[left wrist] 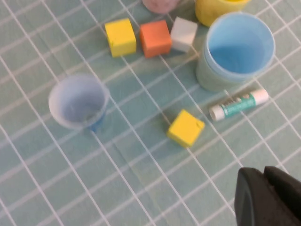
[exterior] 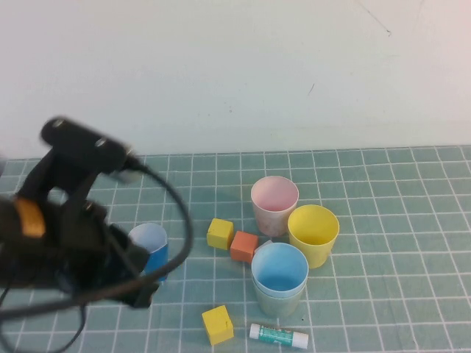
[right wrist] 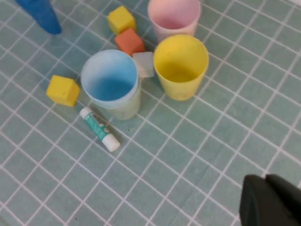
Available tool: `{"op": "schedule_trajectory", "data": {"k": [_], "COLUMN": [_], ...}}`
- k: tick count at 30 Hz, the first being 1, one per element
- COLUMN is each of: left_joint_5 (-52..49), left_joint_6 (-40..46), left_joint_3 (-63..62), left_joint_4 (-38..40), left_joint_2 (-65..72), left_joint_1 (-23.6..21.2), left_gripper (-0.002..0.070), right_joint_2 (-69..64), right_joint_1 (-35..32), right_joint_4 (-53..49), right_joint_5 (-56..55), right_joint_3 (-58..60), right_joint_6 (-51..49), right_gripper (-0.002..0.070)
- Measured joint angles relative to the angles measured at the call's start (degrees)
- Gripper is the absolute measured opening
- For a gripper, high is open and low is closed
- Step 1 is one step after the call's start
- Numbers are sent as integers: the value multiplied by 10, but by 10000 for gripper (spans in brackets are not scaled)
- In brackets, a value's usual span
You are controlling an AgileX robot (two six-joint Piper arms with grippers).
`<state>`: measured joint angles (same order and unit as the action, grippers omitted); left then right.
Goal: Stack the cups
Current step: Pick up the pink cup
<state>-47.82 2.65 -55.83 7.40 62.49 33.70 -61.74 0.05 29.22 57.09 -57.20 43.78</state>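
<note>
The light blue cup (exterior: 280, 266) sits nested inside the pale green cup (exterior: 280, 304) near the mat's front. Behind them stand the yellow cup (exterior: 313, 234) and the pink cup (exterior: 274, 202), both upright and close together. My left arm fills the left of the high view. Its gripper (left wrist: 265, 175) is shut on nothing, hovering over bare mat apart from the nested pair (left wrist: 240, 44). My right gripper (right wrist: 265, 181) is out of the high view. In its wrist view it is shut and empty, above the mat some way from the yellow cup (right wrist: 180, 66).
A narrow dark-blue cone cup (exterior: 151, 250) stands beside the left arm. Two yellow blocks (exterior: 219, 233) (exterior: 217, 324), an orange block (exterior: 244, 246) and a white block (left wrist: 184, 33) lie near the cups. A glue stick (exterior: 278, 335) lies at the front edge.
</note>
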Motion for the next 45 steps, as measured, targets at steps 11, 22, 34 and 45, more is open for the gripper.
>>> {"op": "schedule_trajectory", "data": {"k": [11, 22, 34, 45], "left_joint_5": [51, 55, 48, 37], "left_joint_6": [-18, -18, -18, -18], "left_joint_3": [118, 119, 119, 119], "left_joint_4": [4, 4, -10, -29], "left_joint_2": [-123, -125, -125, -125], "left_joint_1": [0, 0, 0, 0], "left_gripper": [1, 1, 1, 1], "right_joint_2": [-271, -523, -713, -809], "right_joint_1": [148, 213, 224, 224], "right_joint_4": [-124, -175, -163, -156], "right_joint_5": [113, 134, 67, -15], "right_joint_3": [-303, -532, -666, -684], "right_joint_6": [-24, -28, -86, -133], "right_gripper": [-3, -3, 494, 557]}}
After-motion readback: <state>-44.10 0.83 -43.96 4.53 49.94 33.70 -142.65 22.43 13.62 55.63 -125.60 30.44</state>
